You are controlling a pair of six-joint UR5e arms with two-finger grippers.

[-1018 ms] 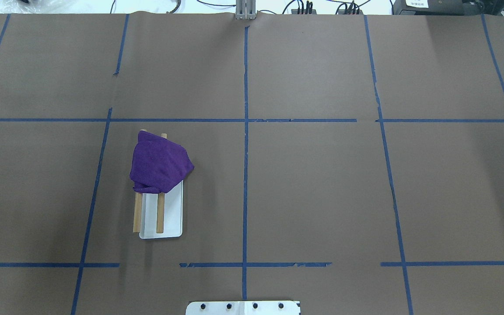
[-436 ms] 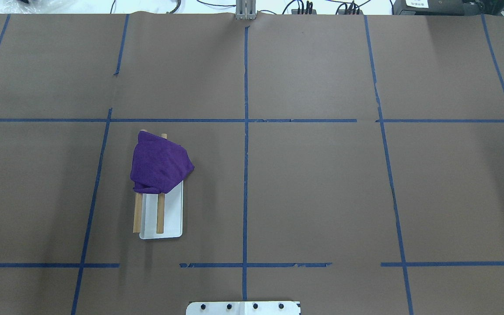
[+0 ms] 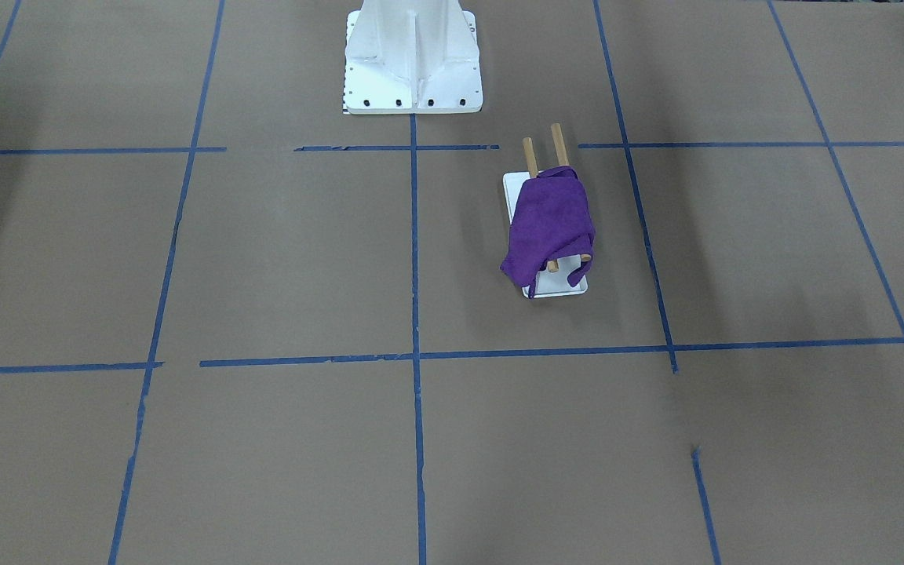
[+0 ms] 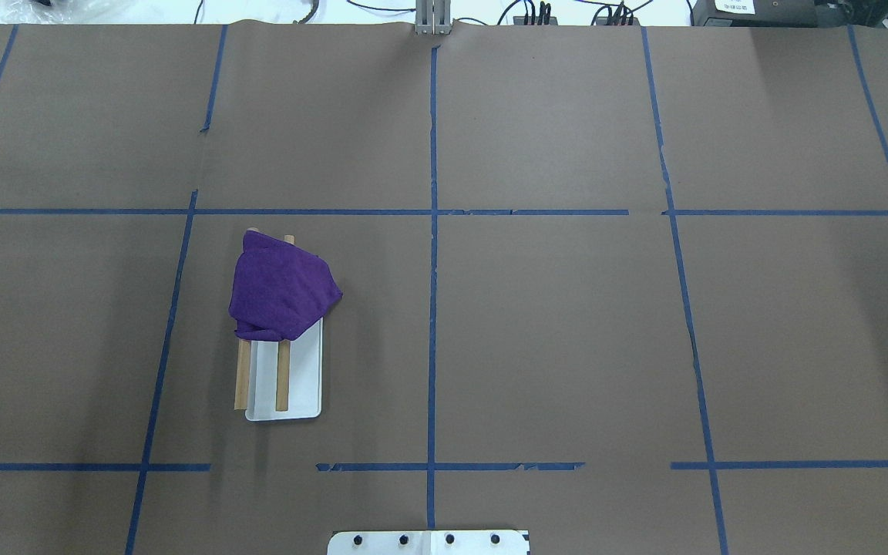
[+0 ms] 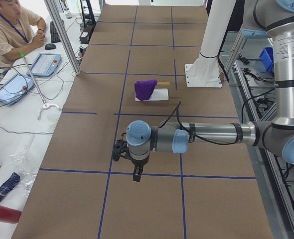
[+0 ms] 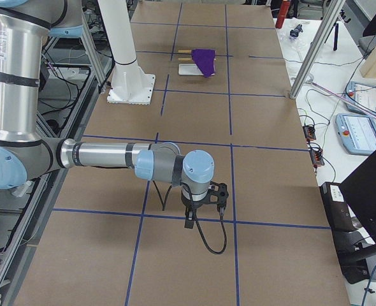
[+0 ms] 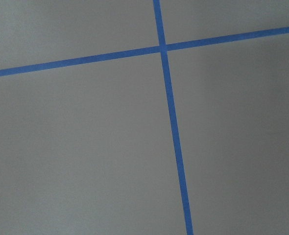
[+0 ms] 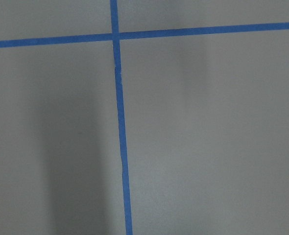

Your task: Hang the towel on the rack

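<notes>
- A brown paper-covered desk (image 4: 567, 347) is marked into squares with blue tape.
- The rack (image 4: 301, 385) stands left of the desk's centre, nearer the robot's edge than the far edge.
- A purple towel (image 4: 280, 289) lies draped over both rods (image 4: 283, 378), at their end away from the robot.
- The towel is bunched rather than flat. One corner hangs down the side toward the desk's centre, and the rods' near halves are bare.
- Nothing grips the towel.
- The left fingers (image 5: 136, 175) hover over the desk's left end, well apart from the rack. I cannot tell whether they are open or closed.
- The right fingers (image 6: 189, 220) hover over the desk's right end. Their state cannot be told either.
- Judgement: the hanging looks done. At most, the towel could be spread more evenly.
</notes>
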